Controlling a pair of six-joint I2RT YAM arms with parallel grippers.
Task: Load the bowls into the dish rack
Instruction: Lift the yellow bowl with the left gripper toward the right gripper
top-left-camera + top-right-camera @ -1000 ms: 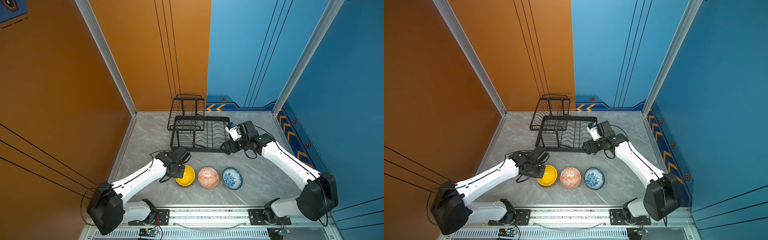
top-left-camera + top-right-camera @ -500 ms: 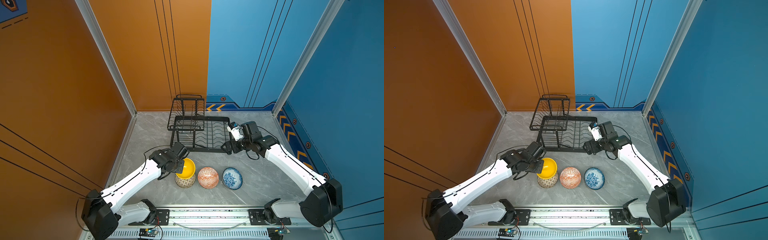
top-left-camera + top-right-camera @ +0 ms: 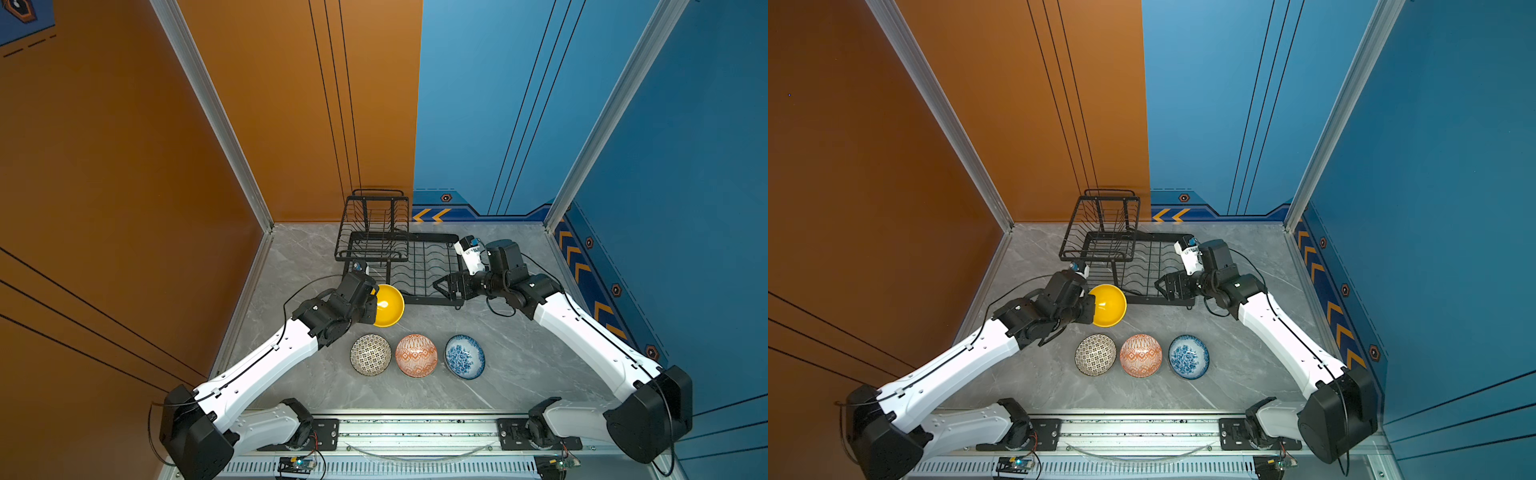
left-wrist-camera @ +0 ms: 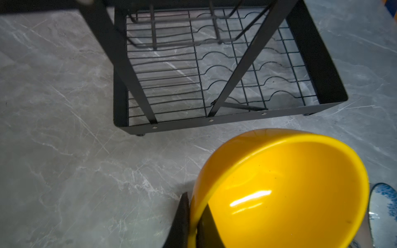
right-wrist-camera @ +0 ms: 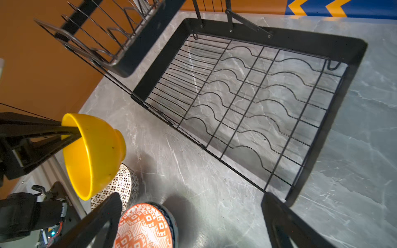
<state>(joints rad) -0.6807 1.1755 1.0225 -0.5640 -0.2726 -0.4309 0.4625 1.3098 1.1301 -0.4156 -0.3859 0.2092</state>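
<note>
Lifted off the dark-patterned bowl (image 3: 370, 354) since a second ago, the yellow bowl (image 3: 390, 306) hangs tilted just before the dish rack (image 3: 432, 237) in both top views, its rim pinched by the left gripper (image 3: 375, 300); the right gripper (image 3: 446, 286) hovers spread wide at the rack's near corner; the left wrist view shows fingers (image 4: 181, 225) clamped on the glossy yellow rim; the right wrist view shows its own fingers (image 5: 103, 216) far apart, the orange bowl (image 5: 146, 225) below.

The dish rack (image 3: 436, 237) stood at the table's (image 3: 519, 353) twelve o'clock, its raised tier (image 3: 374, 224) at its ten o'clock. At its six o'clock lay the left bowl (image 3: 370, 354), middle bowl (image 3: 416, 355) and right bowl (image 3: 464, 356) in a row; a fourth bowl (image 3: 388, 305) hung at the left bowl's twelve o'clock.
</note>
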